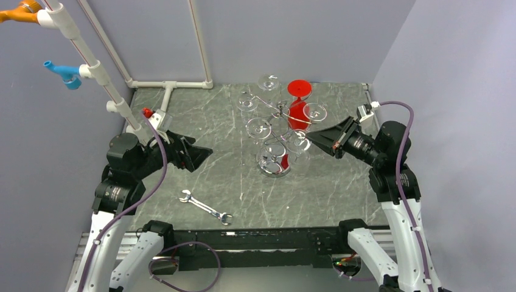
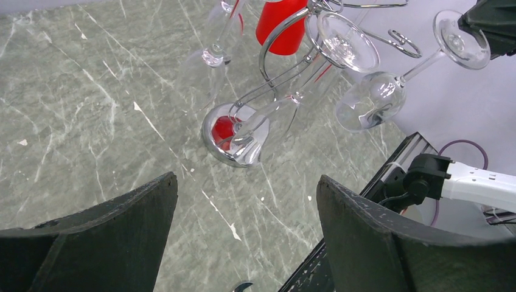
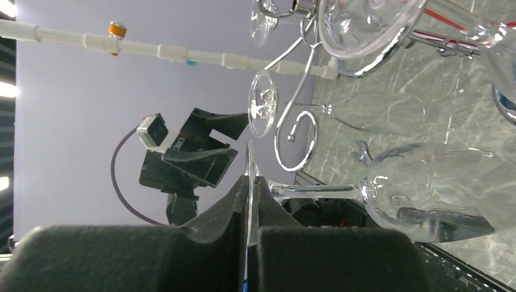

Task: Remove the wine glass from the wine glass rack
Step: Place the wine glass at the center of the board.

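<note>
Table (image 1: 201, 109) holds wine glass rack (image 1: 269, 160) and wrench (image 1: 205, 207).

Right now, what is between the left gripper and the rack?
Only bare table. The top view shows nothing but marble between the open left gripper and the rack, and the left wrist view shows the same.

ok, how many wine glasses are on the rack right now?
6. Clear ones: rear glass, rear-left glass, left glass, right glass, and front glass. Red glass at rear right. Overlapping clear glass may hide more.
</note>
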`<state>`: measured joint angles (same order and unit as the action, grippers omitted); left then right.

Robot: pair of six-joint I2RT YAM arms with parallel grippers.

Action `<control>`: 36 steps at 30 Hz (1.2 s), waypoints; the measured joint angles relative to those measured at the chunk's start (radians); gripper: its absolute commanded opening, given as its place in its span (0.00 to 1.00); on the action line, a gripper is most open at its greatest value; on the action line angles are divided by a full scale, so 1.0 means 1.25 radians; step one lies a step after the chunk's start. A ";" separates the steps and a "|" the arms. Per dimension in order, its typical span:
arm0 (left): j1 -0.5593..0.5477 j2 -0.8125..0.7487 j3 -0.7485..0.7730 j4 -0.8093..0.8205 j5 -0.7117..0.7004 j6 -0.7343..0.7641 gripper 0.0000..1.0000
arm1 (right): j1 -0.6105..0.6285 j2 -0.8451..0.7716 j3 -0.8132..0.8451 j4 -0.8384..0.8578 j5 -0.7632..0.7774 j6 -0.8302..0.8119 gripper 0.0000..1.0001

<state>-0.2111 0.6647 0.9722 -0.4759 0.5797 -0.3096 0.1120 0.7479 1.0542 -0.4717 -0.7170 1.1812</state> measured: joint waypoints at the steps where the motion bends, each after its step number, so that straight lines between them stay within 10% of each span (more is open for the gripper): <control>1: 0.000 0.000 0.000 0.000 0.000 0.000 0.88 | 0.000 0.004 0.005 0.002 0.000 0.002 0.00; 36: -0.076 0.011 0.002 0.071 0.208 -0.188 0.85 | 0.014 -0.033 0.001 -0.089 -0.076 -0.092 0.00</control>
<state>-0.3065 0.6781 0.9745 -0.3874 0.8391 -0.5442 0.1295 0.7067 1.0557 -0.5827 -0.8124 1.0660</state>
